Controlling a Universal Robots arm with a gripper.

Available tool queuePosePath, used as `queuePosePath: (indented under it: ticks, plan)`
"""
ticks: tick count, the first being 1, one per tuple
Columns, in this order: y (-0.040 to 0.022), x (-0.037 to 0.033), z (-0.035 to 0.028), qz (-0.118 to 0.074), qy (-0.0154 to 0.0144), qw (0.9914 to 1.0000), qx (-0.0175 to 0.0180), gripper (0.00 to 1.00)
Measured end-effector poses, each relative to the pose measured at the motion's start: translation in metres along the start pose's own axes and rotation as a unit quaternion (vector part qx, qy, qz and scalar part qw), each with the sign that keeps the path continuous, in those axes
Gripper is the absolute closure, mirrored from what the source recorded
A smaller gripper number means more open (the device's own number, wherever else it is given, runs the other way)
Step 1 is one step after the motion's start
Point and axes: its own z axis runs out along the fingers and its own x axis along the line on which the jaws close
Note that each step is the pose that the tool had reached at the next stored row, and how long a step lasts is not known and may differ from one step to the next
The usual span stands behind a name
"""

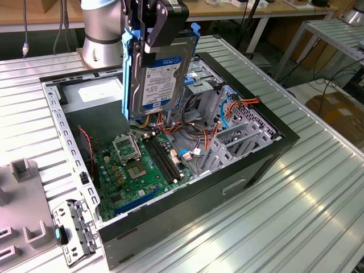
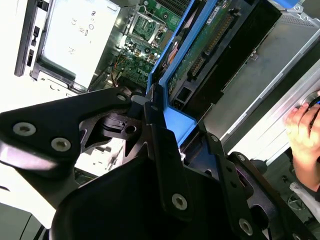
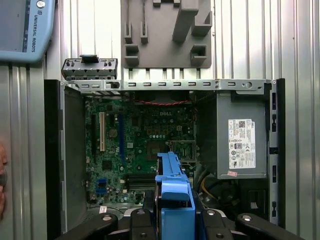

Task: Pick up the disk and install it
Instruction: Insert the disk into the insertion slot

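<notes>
1. Disk (image 1: 162, 79): flat rectangular drive with a grey metal body, a white-and-blue label and bright blue carrier rails along its edges.
2. Gripper (image 1: 154, 35): black fingers are clamped on the disk's upper end, across the blue carrier.
3. Position: the disk hangs upright over the open case (image 1: 199, 210), above the motherboard (image 1: 142, 165).
4. Underside: the second wrist view shows a green circuit board on the disk (image 2: 200, 47).

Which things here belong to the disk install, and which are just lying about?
Job: the disk, held upright; the gripper, jaws shut on it; the open computer case beneath.
Lying about: grey fixture plate; loose bracket; teach pendant; a person's hand.
</notes>
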Motion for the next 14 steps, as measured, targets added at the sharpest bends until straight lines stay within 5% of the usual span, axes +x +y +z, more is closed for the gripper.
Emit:
queuePosePath:
  ticks: [4,14]
  plan:
    - [0.0,0.0002,0.0,0.0,0.0,1.0,0.0,0.63]
    - [-0.0011,0.0177,-0.0002,0.0,0.0004,1.0,0.0,0.63]
